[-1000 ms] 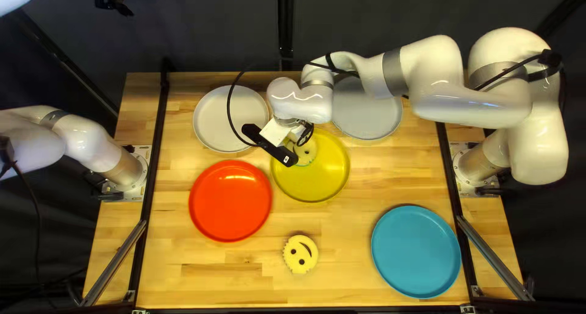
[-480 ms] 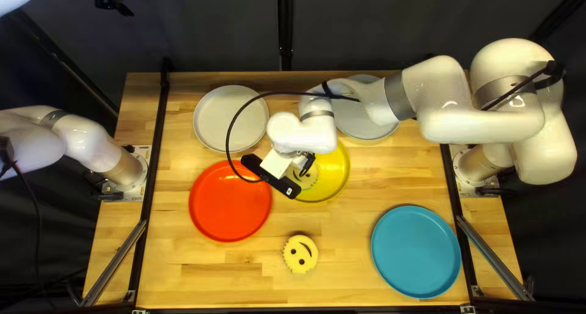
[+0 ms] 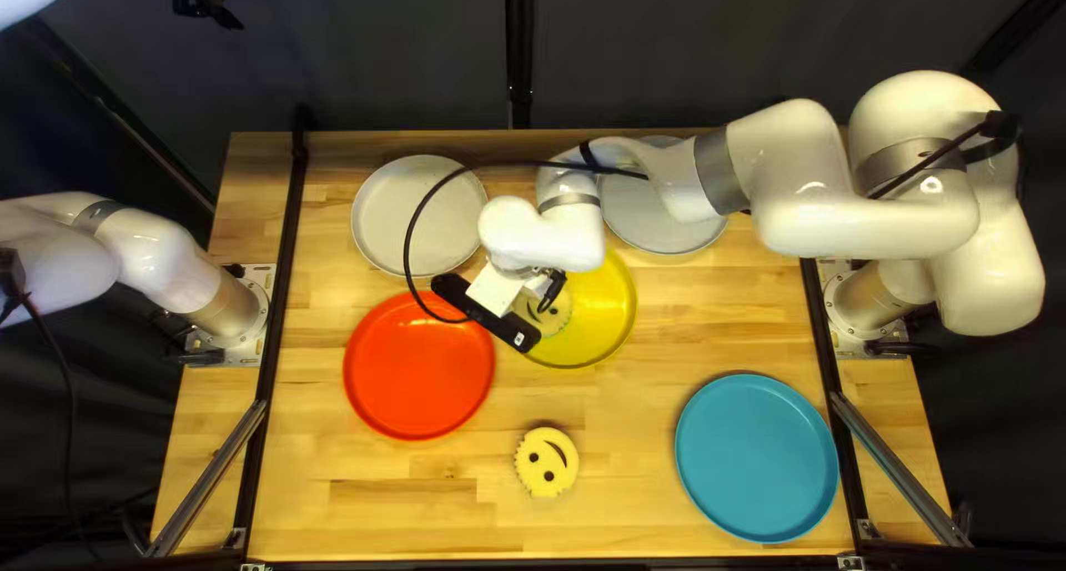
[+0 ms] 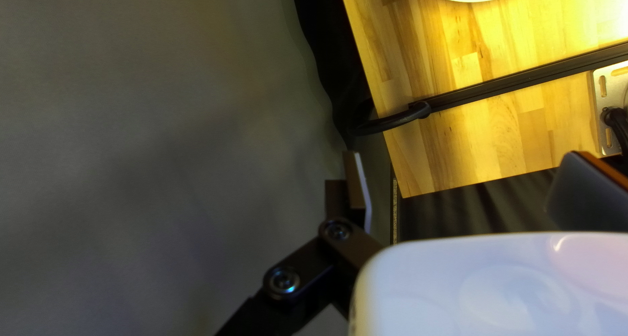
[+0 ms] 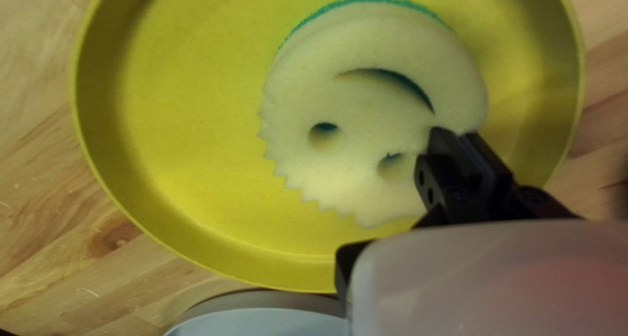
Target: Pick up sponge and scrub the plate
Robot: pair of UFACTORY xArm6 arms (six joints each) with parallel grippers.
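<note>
Presently, your right gripper (image 3: 547, 290) is pinching one edge of the smiling sponge (image 5: 366, 100), and this sponge is inside the yellow plate (image 5: 163, 133). Your left gripper (image 3: 209, 2) is in the air, its two fingers spread apart. Another sponge (image 3: 546, 462) rests on the table (image 3: 389, 510), between the red plate (image 3: 419, 366) and the blue plate (image 3: 757, 457).

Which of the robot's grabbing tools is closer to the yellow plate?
The right. The right tool is over the yellow plate, gripping the sponge; the left tool is raised well away, against the dark curtain in the top left view.
</note>
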